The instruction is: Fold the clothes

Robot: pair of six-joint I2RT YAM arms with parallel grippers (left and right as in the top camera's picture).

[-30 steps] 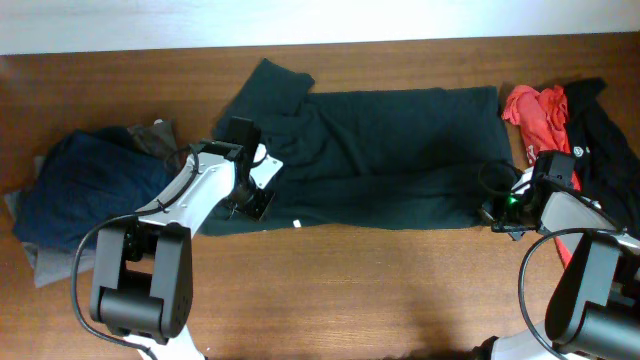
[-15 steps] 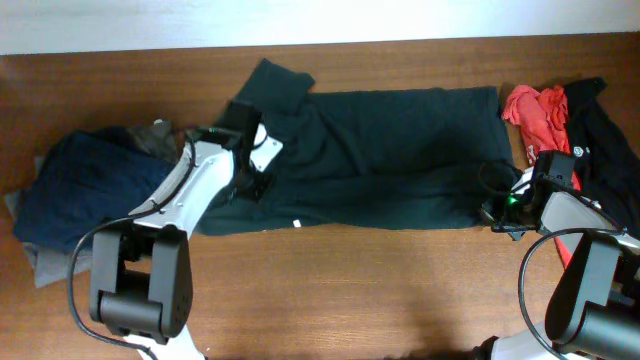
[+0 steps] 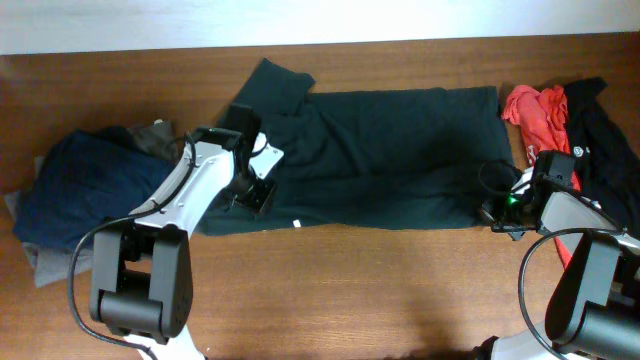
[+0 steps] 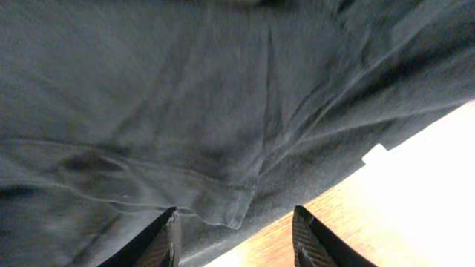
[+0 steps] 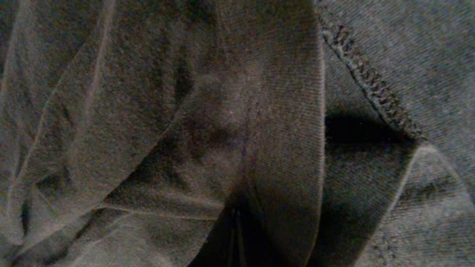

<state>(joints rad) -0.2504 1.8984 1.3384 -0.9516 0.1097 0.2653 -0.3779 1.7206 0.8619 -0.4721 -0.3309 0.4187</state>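
Observation:
A dark green shirt lies spread across the middle of the table. My left gripper is open over the shirt's left lower part; in the left wrist view its fingers straddle a folded hem edge above the wood. My right gripper is at the shirt's right lower corner. In the right wrist view dark fabric fills the frame and bunches where the fingers meet, shut on the cloth.
A navy garment lies in a heap at the left over a grey one. A red garment and a black garment lie at the right edge. Bare wood runs along the front.
My left gripper moved up slightly over the shirt's left lower part. The right arm has not moved.

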